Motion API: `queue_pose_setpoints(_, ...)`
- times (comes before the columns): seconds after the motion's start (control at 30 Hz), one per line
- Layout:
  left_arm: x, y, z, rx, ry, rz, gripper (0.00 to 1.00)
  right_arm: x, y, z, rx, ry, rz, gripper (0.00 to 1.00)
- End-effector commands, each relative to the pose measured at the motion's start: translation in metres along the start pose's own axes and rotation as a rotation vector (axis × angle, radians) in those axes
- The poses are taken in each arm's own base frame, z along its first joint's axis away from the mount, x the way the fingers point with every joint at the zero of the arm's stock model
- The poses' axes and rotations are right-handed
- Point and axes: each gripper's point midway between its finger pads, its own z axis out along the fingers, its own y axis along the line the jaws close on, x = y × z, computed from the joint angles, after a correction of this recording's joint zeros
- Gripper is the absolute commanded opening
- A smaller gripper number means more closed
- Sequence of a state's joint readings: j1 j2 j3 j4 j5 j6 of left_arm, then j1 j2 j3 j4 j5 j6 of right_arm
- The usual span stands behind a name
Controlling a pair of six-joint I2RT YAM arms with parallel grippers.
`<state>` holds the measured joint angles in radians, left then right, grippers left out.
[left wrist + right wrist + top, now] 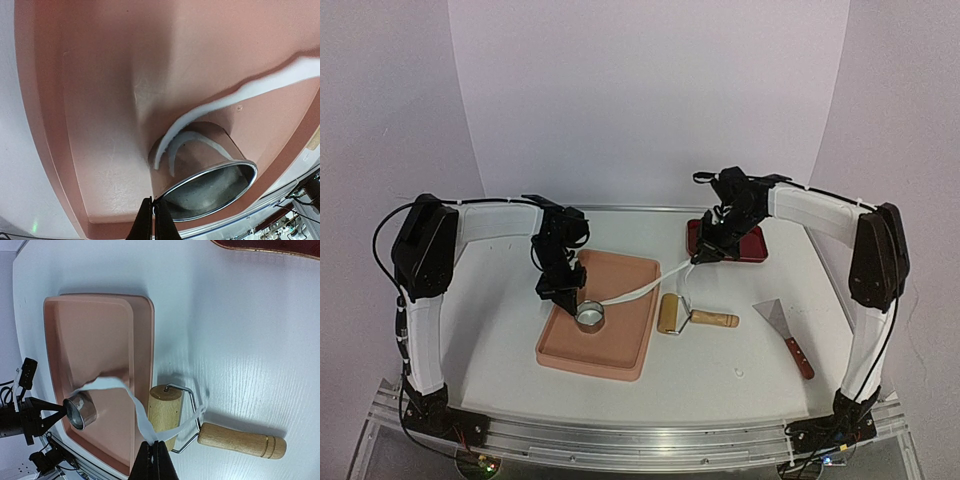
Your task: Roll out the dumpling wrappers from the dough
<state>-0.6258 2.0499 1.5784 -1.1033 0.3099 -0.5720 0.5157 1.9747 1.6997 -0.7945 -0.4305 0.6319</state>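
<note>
White dough strip (640, 288) strung from metal ring (590, 315) in pink tray (620, 352), right pincer (155, 449) clenched partway along it, left pincer (153, 214) gripping ring's rim

I am counting one pink tray (620, 358) at nine o'clock, one metal ring (590, 316) and one dough strip (640, 290). I am also counting one wooden rolling pin (672, 313), one red-handled scraper (783, 330) at four o'clock, and one dark red tray (752, 247) at one o'clock. I am working two grippers: left gripper (563, 295), right gripper (700, 257).
</note>
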Motion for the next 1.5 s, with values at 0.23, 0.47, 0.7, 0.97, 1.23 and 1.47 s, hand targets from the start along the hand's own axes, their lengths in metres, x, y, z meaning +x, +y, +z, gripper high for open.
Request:
queue_pose_setpoints(0.23,-0.014,0.018,0.029,-0.102,-0.01,0.008,0.0,0.017,0.057,0.0,-0.08,0.027,-0.09,0.0)
queue_pose_setpoints(0.47,-0.015,0.018,0.028,-0.1,-0.016,0.009,0.0,0.008,0.092,-0.027,-0.169,-0.013,-0.109,0.0)
queue_pose_setpoints(0.7,-0.015,0.017,0.026,-0.097,-0.023,0.008,0.0,-0.024,0.144,-0.075,-0.277,-0.149,-0.16,0.0)
queue_pose_setpoints(0.97,-0.015,0.017,0.026,-0.093,-0.024,0.004,0.0,-0.042,0.166,-0.071,-0.304,-0.19,-0.146,0.0)
queue_pose_setpoints(1.23,-0.017,0.013,0.021,-0.085,-0.032,0.008,0.0,-0.011,0.158,-0.009,-0.241,-0.067,-0.175,0.0)
queue_pose_setpoints(1.47,-0.018,0.011,0.016,-0.086,-0.041,0.01,0.0,0.007,0.168,0.005,-0.238,-0.039,-0.202,0.0)
